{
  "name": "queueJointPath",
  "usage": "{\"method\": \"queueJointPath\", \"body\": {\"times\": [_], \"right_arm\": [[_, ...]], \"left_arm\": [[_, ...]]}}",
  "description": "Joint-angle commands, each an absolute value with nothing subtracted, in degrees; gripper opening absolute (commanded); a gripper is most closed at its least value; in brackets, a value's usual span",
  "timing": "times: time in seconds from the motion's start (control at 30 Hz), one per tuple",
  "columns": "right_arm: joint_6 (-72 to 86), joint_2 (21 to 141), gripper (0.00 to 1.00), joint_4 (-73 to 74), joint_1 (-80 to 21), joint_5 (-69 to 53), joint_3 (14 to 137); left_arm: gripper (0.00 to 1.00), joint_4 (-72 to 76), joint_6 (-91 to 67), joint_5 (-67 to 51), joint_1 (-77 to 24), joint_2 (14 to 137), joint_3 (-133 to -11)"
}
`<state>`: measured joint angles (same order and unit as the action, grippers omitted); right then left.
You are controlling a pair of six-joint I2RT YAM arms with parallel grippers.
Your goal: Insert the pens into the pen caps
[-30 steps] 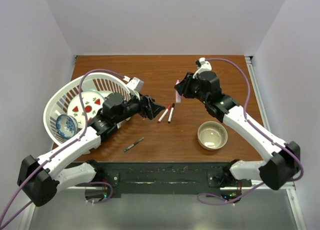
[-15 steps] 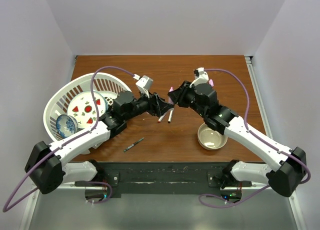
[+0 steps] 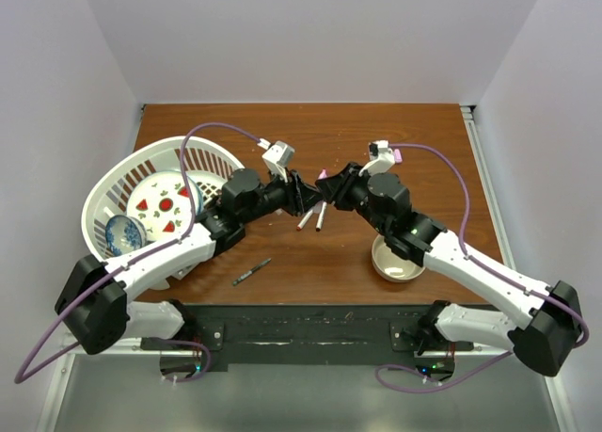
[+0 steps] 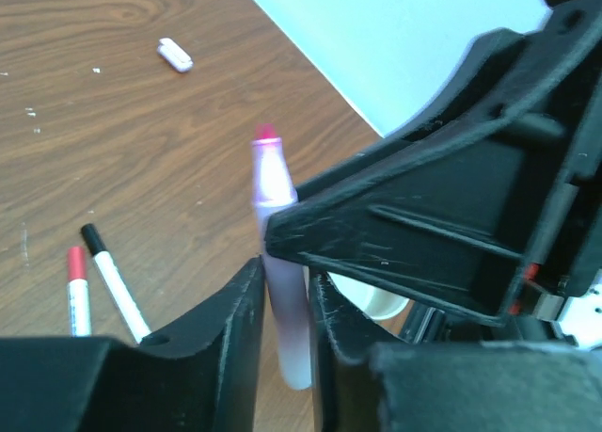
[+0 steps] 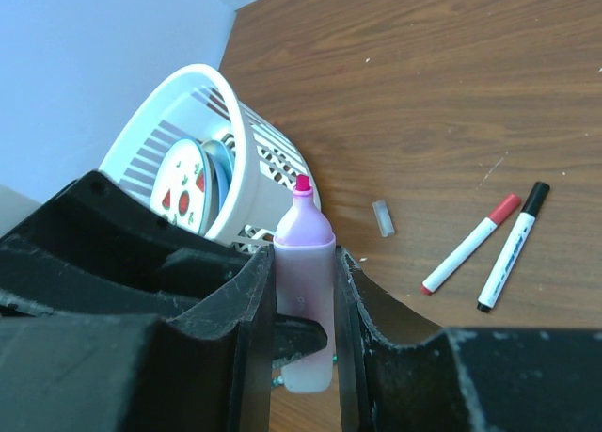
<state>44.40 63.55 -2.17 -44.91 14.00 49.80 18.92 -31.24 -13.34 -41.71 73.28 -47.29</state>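
I see a white slatted plastic basket (image 3: 102, 195) tilted at the left of the brown wooden table (image 3: 310, 267). It holds a strawberry-printed white plate (image 3: 162, 204) and a blue-patterned bowl (image 3: 122, 234). A beige ceramic bowl (image 3: 391, 263) sits on the right.

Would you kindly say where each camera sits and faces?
Top external: above and behind, looking down on the brown wooden table; both arms show.
Left wrist: on the left arm, past left tool toward thick pink marker.
Right wrist: on right arm, past right tool toward white plastic basket.
Shared: wrist views both show the marker.
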Motion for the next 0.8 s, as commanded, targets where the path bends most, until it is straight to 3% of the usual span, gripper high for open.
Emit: {"method": "queueJointPath", "body": {"times": [0.0, 0.13, 0.23, 0.3, 0.37, 0.43, 0.6, 0.77], "right_arm": [[45.97, 60.56, 0.0, -7.12, -45.35, 15.91, 49.4], [46.49, 60.12, 0.0, -7.73, -45.44, 14.68, 49.83], [46.49, 59.77, 0.0, -8.7, -45.35, 13.63, 49.75], [46.41, 59.33, 0.1, -8.79, -45.35, 13.54, 49.83], [45.71, 58.98, 0.26, -8.0, -45.35, 13.8, 50.36], [44.65, 58.62, 0.32, -6.25, -45.35, 14.76, 51.15], [43.16, 59.41, 0.42, -4.22, -45.35, 15.03, 52.73], [43.42, 61.79, 0.41, -3.78, -45.35, 13.18, 53.7]], "left_arm": [[0.21, 22.85, -31.64, -13.01, -41.48, 73.65, -48.52], [0.0, 23.38, -31.9, -14.15, -41.49, 73.57, -47.99], [0.0, 23.29, -31.82, -14.41, -41.57, 73.56, -47.99], [0.0, 23.2, -31.73, -14.68, -41.48, 73.3, -47.64], [0.0, 23.12, -31.38, -14.76, -41.48, 72.95, -47.46], [0.0, 23.12, -31.03, -14.94, -41.48, 72.51, -46.94], [0.0, 24.52, -30.59, -16.7, -41.48, 71.54, -45.7], [0.0, 24.26, -30.32, -17.05, -41.48, 71.37, -45.88]]}}
